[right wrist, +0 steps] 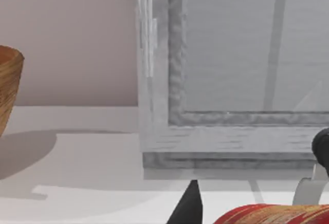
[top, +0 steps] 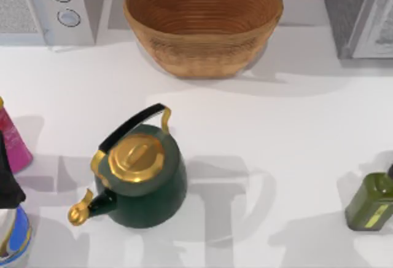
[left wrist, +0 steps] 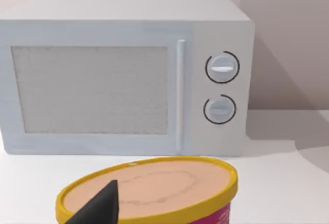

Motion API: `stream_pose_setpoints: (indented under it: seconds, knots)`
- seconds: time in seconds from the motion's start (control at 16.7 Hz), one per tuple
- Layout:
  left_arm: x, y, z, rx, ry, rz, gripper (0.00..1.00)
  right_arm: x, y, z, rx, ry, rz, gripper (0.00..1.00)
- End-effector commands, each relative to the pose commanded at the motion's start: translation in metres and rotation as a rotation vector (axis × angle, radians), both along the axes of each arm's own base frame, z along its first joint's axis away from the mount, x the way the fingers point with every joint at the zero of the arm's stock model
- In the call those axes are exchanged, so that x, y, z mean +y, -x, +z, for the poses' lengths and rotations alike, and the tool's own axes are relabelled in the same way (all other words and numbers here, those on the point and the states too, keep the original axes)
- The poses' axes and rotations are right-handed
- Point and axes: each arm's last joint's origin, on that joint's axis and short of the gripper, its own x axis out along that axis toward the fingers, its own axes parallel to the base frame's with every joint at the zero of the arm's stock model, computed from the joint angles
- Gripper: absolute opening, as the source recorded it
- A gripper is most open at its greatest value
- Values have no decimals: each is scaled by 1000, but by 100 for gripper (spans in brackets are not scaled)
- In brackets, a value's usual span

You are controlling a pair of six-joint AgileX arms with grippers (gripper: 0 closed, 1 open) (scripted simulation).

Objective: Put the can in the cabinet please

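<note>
White bench (top: 258,120) is being faced by the cabinet (right wrist: 231,70); the can (right wrist: 272,215), likely light, stiff and slippery, is lying just below the right hand (right wrist: 191,203), best gripped mid-body; grip cannot be told.

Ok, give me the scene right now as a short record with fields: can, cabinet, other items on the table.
can: red side at the right wrist view's lower edge, near a dark fingertip
cabinet: grey, door shut, top view's back right corner
kettle: green with gold lid, table centre-left
basket: woven, back centre
microwave: white, back left
bottle: olive-green, right edge
tub: yellow-rimmed, under the left wrist
</note>
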Motion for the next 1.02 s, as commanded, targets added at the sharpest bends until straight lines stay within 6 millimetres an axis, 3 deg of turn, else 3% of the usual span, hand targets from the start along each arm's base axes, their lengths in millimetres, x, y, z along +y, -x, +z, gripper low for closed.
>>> stream_pose_setpoints:
  seconds: [0.24, 0.48, 0.66, 1.02]
  knots:
    - [0, 0, 0, 0, 0, 0, 100, 1, 0, 2, 4, -7, 5, 0]
    - [0, 0, 0, 0, 0, 0, 100, 4, 4, 40, -12, -58, 45, 0]
    - [0, 0, 0, 0, 0, 0, 100, 9, 11, 99, -56, -115, 91, 0]
    - [0, 0, 0, 0, 0, 0, 100, 16, 24, 245, -171, -209, 169, 0]
